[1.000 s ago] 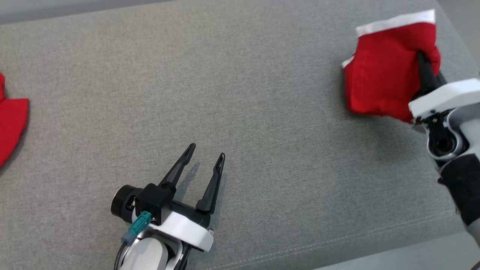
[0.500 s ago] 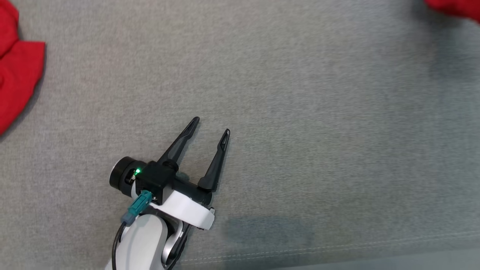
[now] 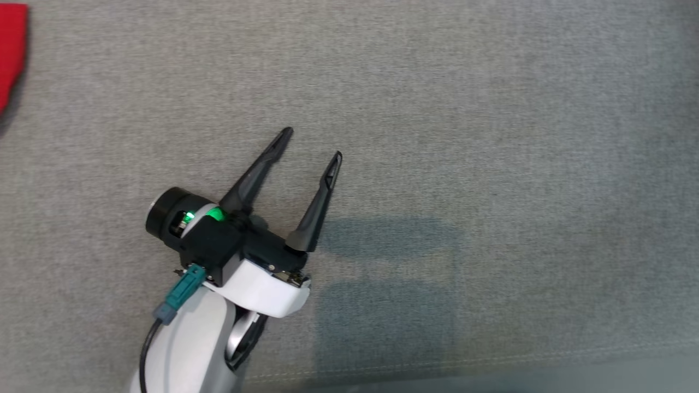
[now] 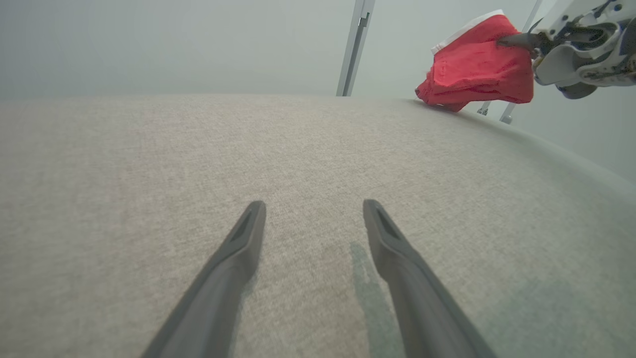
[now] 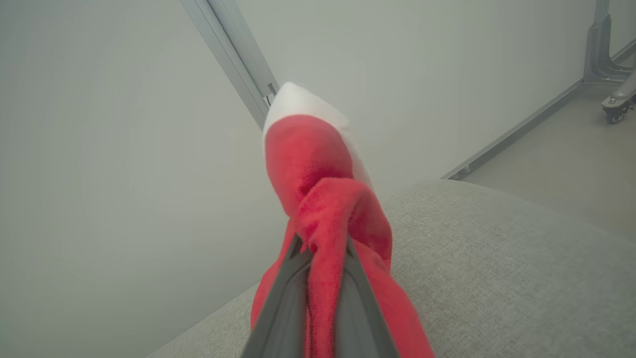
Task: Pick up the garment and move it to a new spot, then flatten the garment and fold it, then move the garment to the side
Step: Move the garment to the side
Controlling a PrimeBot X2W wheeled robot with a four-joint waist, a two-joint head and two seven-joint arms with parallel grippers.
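L fingers (image 3: 262, 166) wide, same as 1 s ago, over worktop (image 3: 491, 136) | R fingers (image 5: 285, 308) pinch red garment (image 4: 477, 69) by worktop's far edge | our head cam's shifted; we see 2nd red cloth (image 3: 11, 49) top-left

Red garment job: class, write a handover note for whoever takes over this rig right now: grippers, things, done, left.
Left gripper: open, empty, over the grey cushion.
Right gripper: shut on the red garment, folded and lifted near the cushion's far edge.
Second red cloth: at the head view's left edge.
Done: pickup, flattening, folding.
Left: finish moving it aside, let it go.
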